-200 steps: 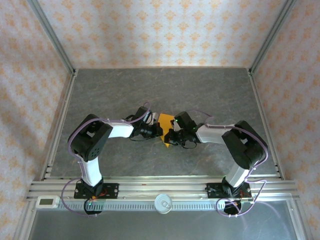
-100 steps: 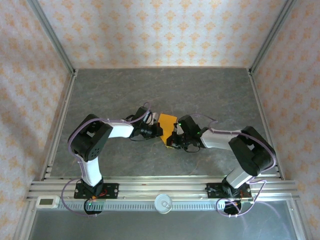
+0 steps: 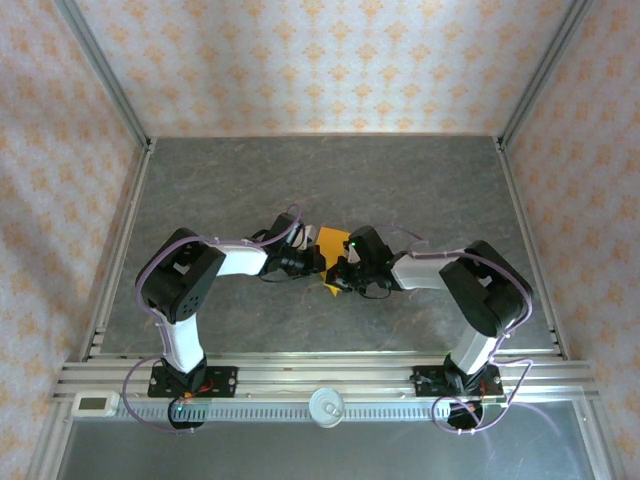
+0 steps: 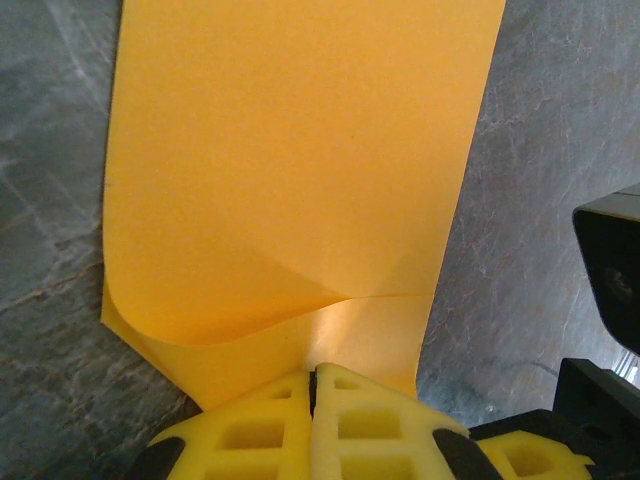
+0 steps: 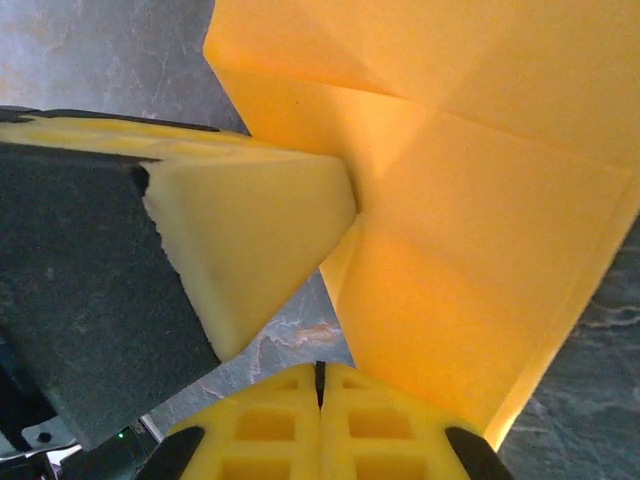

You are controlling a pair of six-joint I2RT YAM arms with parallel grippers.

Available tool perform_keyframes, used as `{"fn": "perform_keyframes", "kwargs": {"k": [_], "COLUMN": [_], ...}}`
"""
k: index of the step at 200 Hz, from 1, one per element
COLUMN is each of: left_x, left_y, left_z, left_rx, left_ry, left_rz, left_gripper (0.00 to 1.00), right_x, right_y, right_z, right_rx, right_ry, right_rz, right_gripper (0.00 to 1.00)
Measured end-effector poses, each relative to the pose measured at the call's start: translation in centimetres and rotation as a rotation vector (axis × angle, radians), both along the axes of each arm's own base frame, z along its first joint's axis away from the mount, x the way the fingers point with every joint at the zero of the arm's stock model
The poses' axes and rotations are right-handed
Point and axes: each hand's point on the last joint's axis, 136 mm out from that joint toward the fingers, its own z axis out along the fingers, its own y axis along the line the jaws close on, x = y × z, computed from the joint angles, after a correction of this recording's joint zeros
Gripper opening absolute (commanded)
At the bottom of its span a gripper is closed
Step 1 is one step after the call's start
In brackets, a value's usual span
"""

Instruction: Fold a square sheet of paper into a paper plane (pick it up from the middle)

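The orange sheet of paper (image 3: 331,240) lies partly folded at the middle of the table, between the two grippers. In the left wrist view the sheet of paper (image 4: 300,150) curls up at its near edge, and my left gripper (image 4: 313,372) is shut with that edge pinched at its tips. My left gripper (image 3: 320,263) meets the paper from the left. My right gripper (image 5: 321,368) is shut at the edge of the creased paper (image 5: 480,230). The left gripper's yellow finger (image 5: 250,240) touches the paper's edge there.
The grey stone-patterned table (image 3: 300,180) has free room behind and to both sides. Metal frame posts (image 3: 110,90) and patterned walls ring it. A rail (image 3: 320,380) runs along the near edge. The right gripper's black body (image 4: 610,270) sits close to the left fingers.
The right arm swung a little outward and toward the near edge half a second ago, then came back to the paper. The left arm and the paper have barely moved.
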Motion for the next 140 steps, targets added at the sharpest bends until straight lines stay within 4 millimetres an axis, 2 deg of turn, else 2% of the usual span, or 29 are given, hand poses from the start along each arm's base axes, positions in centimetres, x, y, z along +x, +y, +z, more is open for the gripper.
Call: {"fn": "perform_keyframes", "kwargs": {"k": [26, 64, 105, 119, 140], "left_x": [0.0, -0.5, -0.5, -0.5, -0.5], "left_y": [0.0, -0.4, -0.5, -0.4, -0.3], "left_z": [0.0, 0.0, 0.0, 0.0, 0.0], "left_rx": [0.001, -0.004, -0.011, -0.016, -0.025], "left_ry": [0.000, 0.000, 0.000, -0.005, -0.007], "left_rz": [0.001, -0.015, -0.009, -0.003, 0.013], "left_gripper": [0.04, 0.04, 0.03, 0.03, 0.03], "right_x": [-1.2, -3.1, -4.4, -4.4, -3.1], "right_y": [-1.0, -2.4, -2.8, -2.8, -2.2], "right_z": [-1.1, -1.1, -0.7, -0.2, 1.4], "right_rx": [-0.017, -0.008, -0.023, -0.032, -0.019], "right_ry": [0.019, 0.007, 0.026, 0.024, -0.018], "right_rz": [0.003, 0.003, 0.019, 0.017, -0.001], "right_gripper": [0.05, 0.05, 0.02, 0.01, 0.00]}}
